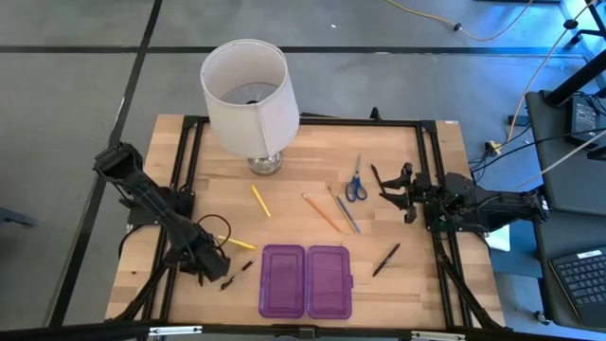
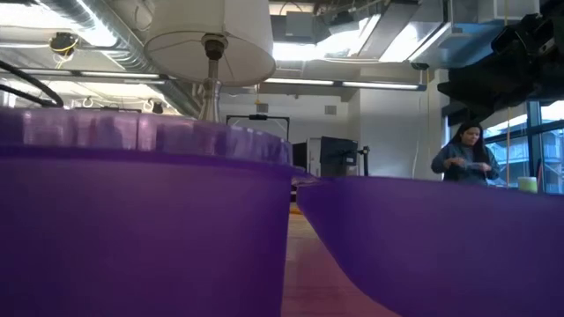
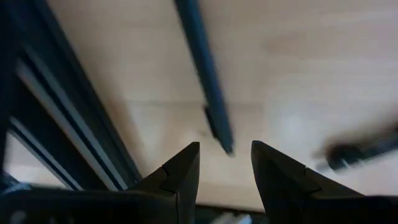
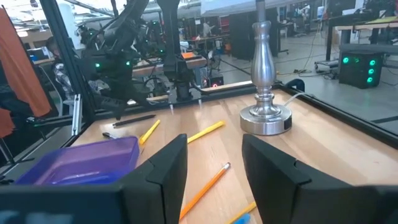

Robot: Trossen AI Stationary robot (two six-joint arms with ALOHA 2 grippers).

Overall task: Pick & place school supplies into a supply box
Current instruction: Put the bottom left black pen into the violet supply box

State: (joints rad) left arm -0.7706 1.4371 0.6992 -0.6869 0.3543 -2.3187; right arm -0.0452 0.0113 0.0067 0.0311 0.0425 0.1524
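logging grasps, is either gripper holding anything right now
Nothing is held. The left gripper is open just above a dark pen; the right gripper is open and empty.

Overhead looks straight down; low view pressed against supply box [image 2: 141, 229], shared with overhead [image 1: 305, 280]

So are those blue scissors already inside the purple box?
No, the scissors lie on the bare wood near the lamp, well away from the open purple box.
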